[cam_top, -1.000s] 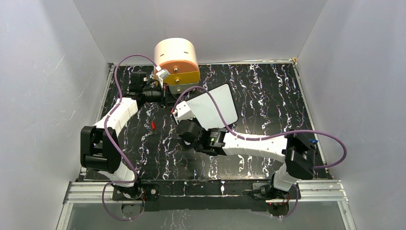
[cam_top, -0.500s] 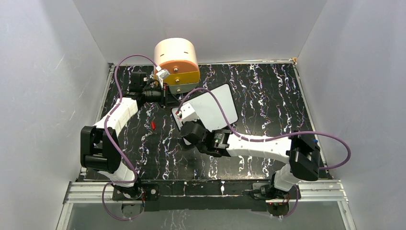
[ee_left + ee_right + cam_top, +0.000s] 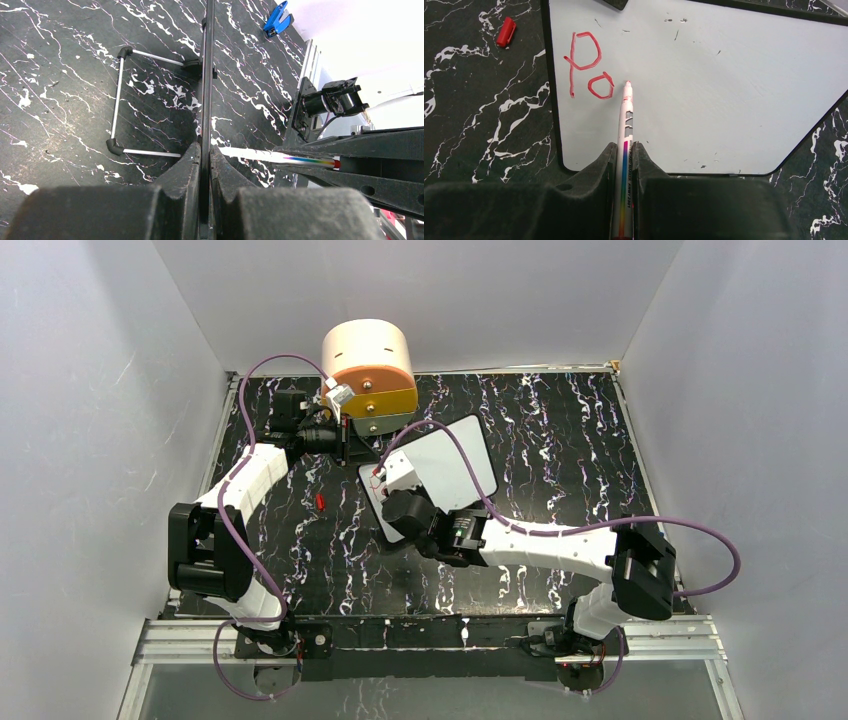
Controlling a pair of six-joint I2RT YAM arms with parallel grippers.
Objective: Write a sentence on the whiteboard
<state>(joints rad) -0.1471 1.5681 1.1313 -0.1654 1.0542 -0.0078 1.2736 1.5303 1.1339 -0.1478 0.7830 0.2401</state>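
Observation:
The whiteboard (image 3: 455, 462) lies tilted at mid table, its white face filling the right wrist view (image 3: 724, 90). Red letters "Po" (image 3: 586, 70) stand near its left edge; no more of the sentence shows. My right gripper (image 3: 624, 147) is shut on a white marker (image 3: 625, 125), whose red tip sits just right of the "o". In the top view this gripper (image 3: 385, 480) is over the board's left part. My left gripper (image 3: 205, 147) is shut on the board's thin black edge (image 3: 206, 75), at the board's far left corner (image 3: 347, 445).
The red marker cap (image 3: 320, 502) lies on the black marbled table left of the board, also in the right wrist view (image 3: 505, 32). The round drawer unit (image 3: 368, 365) stands behind. A wire stand (image 3: 120, 100) and a blue clip (image 3: 276, 20) show in the left wrist view.
My right gripper with the marker has moved to the right and a little farther onto the board. The left arm and the board have not moved.

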